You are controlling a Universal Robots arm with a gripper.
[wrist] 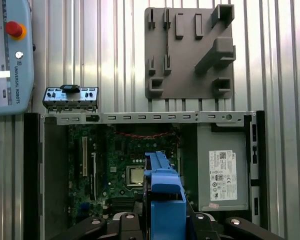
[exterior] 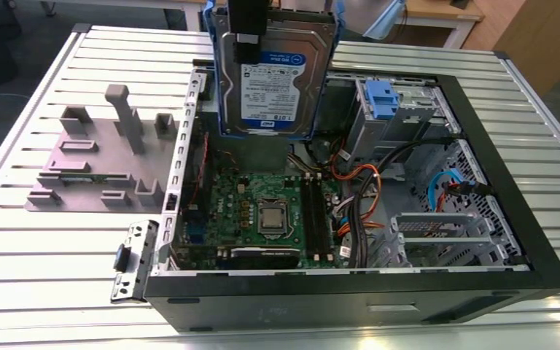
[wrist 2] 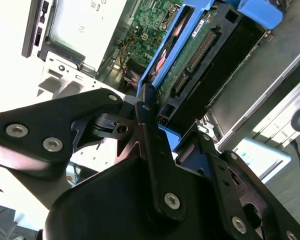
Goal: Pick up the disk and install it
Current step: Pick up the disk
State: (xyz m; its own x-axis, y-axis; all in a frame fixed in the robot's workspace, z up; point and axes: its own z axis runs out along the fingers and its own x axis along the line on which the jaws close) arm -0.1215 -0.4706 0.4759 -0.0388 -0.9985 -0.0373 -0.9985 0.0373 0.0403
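Note:
The disk [exterior: 273, 73], a silver-grey hard drive with a white-and-blue label in a blue caddy, hangs upright above the back of the open computer case [exterior: 513, 219]. My gripper [exterior: 247, 29] comes down from above and is shut on the disk's upper end. In the first wrist view the blue caddy edge of the disk [wrist: 162, 200] sticks out between the black fingers [wrist: 125, 225], over the motherboard [wrist: 115, 165]. In the second wrist view the disk [wrist 2: 200, 55] shows its green circuit board and connector, clamped by my gripper [wrist 2: 152, 112].
A second blue-handled caddy [exterior: 382, 98] sits in the drive bay at the case's far right corner. A grey power supply box [wrist: 222, 172] lies in the case. A grey fixture plate [exterior: 95, 160] and a small metal bracket [exterior: 132, 259] rest on the slatted table. A teach pendant [wrist: 10, 55] lies nearby.

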